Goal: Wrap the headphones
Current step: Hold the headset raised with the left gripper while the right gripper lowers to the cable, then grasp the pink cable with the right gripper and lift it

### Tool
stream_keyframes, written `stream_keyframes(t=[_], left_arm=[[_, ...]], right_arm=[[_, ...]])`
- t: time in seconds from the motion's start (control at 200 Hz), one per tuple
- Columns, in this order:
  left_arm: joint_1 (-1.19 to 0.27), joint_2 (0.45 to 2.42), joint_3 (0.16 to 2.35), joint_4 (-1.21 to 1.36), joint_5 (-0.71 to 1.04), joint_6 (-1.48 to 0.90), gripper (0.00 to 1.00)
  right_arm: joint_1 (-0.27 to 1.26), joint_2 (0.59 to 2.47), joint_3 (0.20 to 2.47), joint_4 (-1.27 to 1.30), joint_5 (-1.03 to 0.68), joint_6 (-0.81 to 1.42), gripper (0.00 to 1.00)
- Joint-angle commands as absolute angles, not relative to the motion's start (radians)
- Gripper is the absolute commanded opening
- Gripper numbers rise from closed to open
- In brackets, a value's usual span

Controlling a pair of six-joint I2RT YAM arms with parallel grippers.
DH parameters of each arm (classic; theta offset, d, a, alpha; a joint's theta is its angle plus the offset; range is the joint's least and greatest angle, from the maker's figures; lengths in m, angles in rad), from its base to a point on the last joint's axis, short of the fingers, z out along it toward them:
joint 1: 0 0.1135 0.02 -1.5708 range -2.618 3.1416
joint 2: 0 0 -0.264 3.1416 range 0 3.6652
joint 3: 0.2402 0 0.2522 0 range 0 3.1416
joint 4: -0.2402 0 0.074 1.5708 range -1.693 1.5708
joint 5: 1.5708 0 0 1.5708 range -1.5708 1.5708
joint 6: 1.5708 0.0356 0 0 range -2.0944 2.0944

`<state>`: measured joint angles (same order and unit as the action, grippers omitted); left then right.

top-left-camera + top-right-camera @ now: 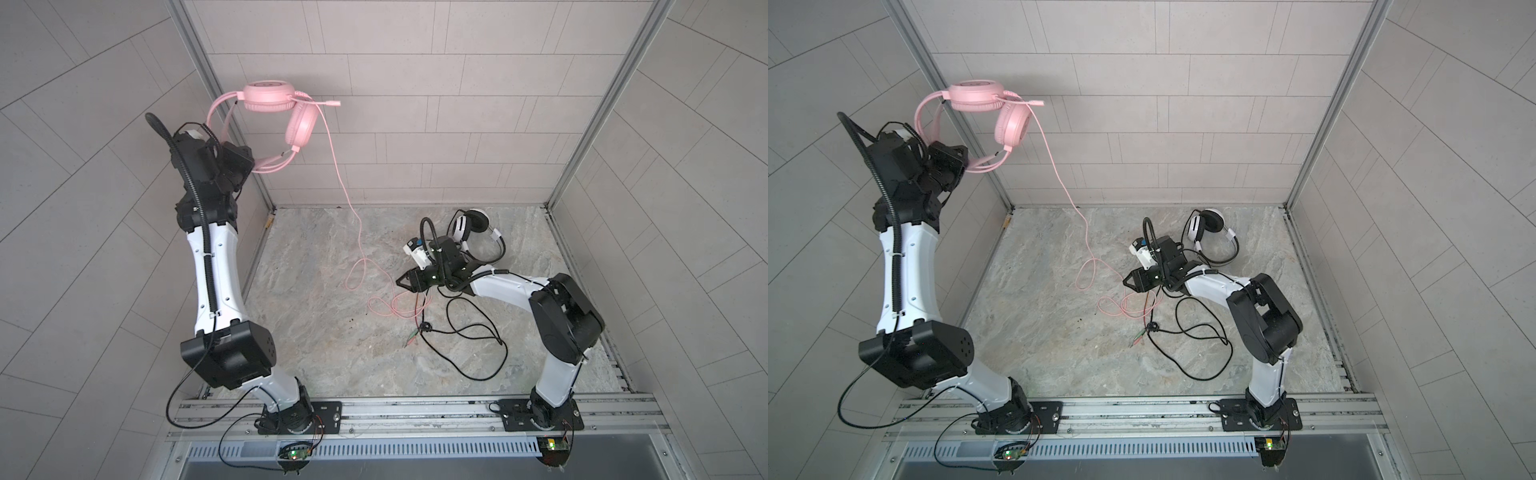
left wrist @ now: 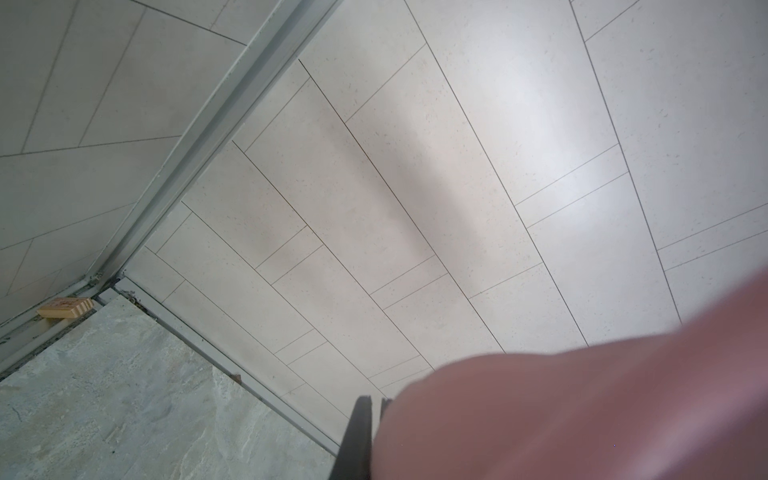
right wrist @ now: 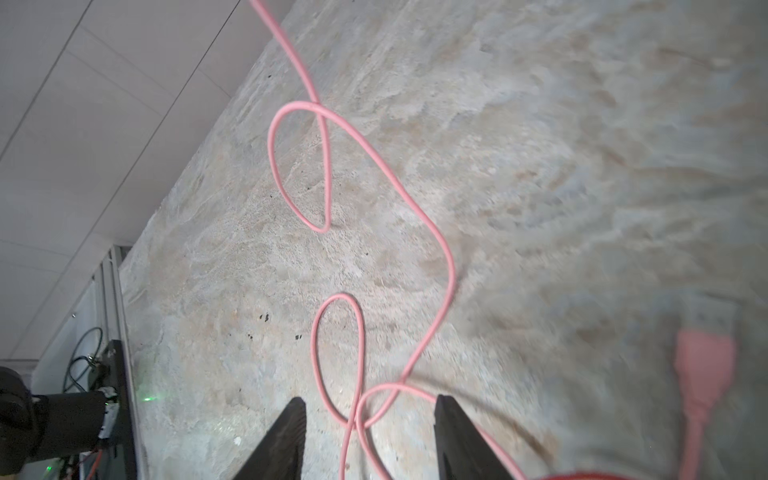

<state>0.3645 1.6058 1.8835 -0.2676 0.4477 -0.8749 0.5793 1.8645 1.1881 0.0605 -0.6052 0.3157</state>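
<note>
Aloft: pink headset (image 1: 266, 97) pinched by left pincer (image 1: 248, 165); right pincer (image 3: 368, 405) spread over pink cable (image 3: 451, 266).

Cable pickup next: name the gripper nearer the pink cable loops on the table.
Right. The right gripper hangs open over the pink cable loops; the left gripper is high up, shut on the pink headset.

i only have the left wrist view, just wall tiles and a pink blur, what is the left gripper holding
Observer: The left gripper is shut on the headband of the pink headset, held high by the back-left wall corner.
Operator: where does its cable go
Observer: The pink cable hangs down to the table and lies there in loose loops.
Operator: right gripper got it
Observer: No. The right gripper is open, low over those loops, clamping nothing.
</note>
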Motion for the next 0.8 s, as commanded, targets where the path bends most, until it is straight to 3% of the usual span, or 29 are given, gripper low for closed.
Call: stream_keyframes(t=[0.0,0.06,0.36,0.796], left_arm=[[0.356,1.534,1.865,-0.207,0.474,-0.901,0.0],[0.355,1.528,1.85,-0.208,0.482,-0.901,0.0],[0.351,1.525,1.841,-0.211,0.513,-0.905,0.0],[0.351,1.525,1.791,-0.21,0.524,-0.895,0.0]], right_arm=[[0.592,1.94,1.25,0.158,-0.665,0.292,0.57],[0.591,1.985,1.278,0.204,-0.679,0.294,0.63],[0.585,2.185,1.549,0.007,-0.609,0.191,0.62],[0.556,2.075,1.484,-0.015,-0.567,0.143,0.59]])
